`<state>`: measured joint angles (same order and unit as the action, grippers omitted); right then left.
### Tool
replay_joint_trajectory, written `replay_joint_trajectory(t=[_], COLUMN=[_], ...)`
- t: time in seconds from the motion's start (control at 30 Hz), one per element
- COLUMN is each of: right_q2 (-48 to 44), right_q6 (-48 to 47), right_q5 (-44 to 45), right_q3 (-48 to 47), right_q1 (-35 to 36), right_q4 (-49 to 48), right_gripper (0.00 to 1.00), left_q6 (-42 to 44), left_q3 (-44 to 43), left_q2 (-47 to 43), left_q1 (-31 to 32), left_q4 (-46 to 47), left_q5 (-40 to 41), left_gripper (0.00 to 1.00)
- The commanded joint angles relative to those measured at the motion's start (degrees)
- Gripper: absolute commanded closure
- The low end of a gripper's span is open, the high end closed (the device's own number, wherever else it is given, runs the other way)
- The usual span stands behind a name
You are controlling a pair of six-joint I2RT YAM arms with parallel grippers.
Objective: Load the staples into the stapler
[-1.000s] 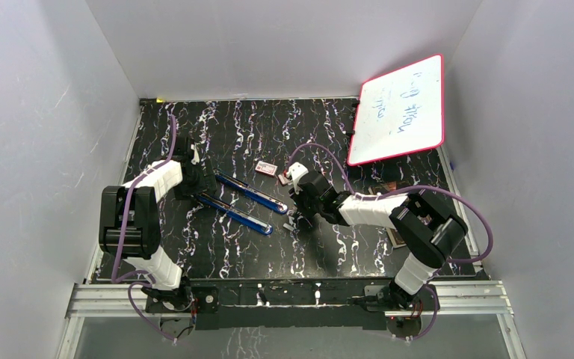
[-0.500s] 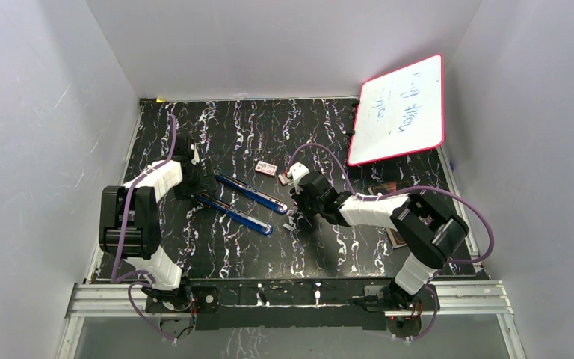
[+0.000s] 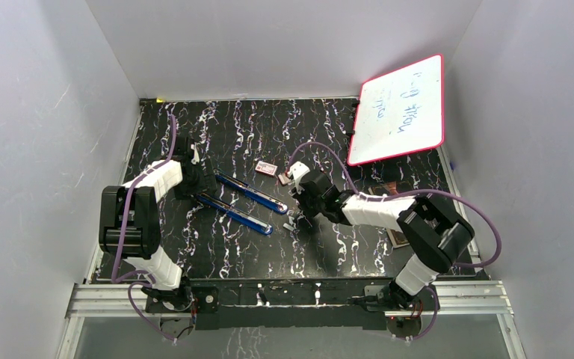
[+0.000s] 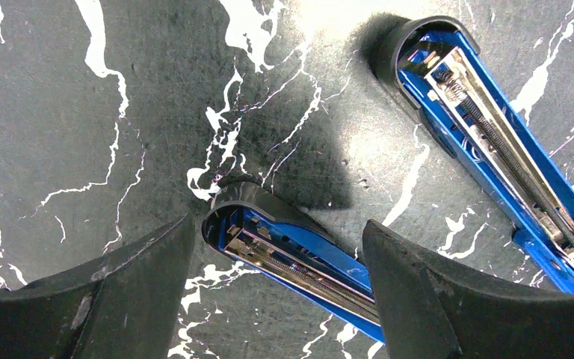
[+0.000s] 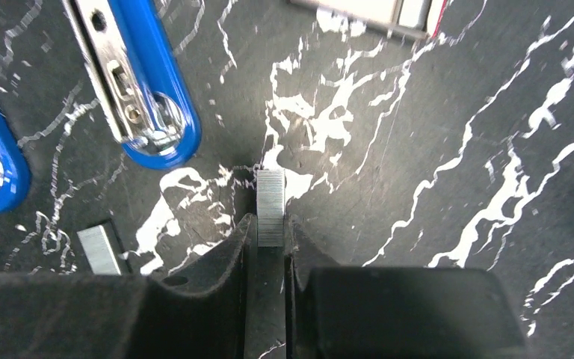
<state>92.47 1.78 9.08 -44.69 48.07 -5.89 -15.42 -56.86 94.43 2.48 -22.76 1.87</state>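
Two long blue staplers lie opened side by side left of centre. My left gripper (image 4: 276,224) stands open astride the hinge end of the near stapler (image 4: 299,254), whose spring channel shows. The other stapler (image 4: 493,142) lies apart at the upper right. A short silvery strip of staples (image 5: 271,206) lies on the table with its near end between the tips of my right gripper (image 5: 270,228), both fingers pressed against its sides. A second strip of staples (image 5: 99,249) rests to its left. The staplers' rounded front ends (image 5: 146,82) lie just beyond.
A small red-and-white box (image 3: 267,168) sits behind the right gripper. A red-framed whiteboard (image 3: 400,108) leans at the back right. Some flat items (image 3: 396,238) lie under the right arm. White walls enclose the black marbled table (image 3: 269,127).
The right gripper's jaws have narrowed onto the staple strip and its arm has shifted slightly. The left arm and the staplers have stayed still.
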Motion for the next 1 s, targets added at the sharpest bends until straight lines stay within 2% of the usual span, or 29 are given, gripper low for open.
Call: replay_joint_trajectory(t=[0.0, 0.13, 0.27, 0.6, 0.97], right_q2=[-3.9, -2.5, 2.2, 9.9, 12.0], right_q6=[-4.4, -6.2, -6.3, -6.4, -7.6], right_q5=[-1.2, -6.7, -12.5, -13.1, -14.8], right_q3=[-6.5, -11.6, -18.5, -24.7, -25.3], right_q1=[-0.1, -0.1, 0.3, 3.0, 3.4], right_q4=[-0.6, 0.0, 5.0, 8.2, 8.5], right_gripper=[0.99, 1.00, 1.00, 1.00, 1.00], left_q6=[0.3, 0.3, 0.3, 0.4, 0.4], left_q3=[-1.8, -1.9, -1.9, -1.8, -1.8], left_q2=[0.1, 0.3, 0.5, 0.5, 0.4], left_q1=[0.1, 0.1, 0.1, 0.2, 0.1], left_q4=[-1.1, -1.1, -1.2, -1.4, -1.3], left_q5=[-0.6, -0.7, -0.7, -0.6, -0.7], left_gripper=[0.19, 0.19, 0.19, 0.19, 0.19])
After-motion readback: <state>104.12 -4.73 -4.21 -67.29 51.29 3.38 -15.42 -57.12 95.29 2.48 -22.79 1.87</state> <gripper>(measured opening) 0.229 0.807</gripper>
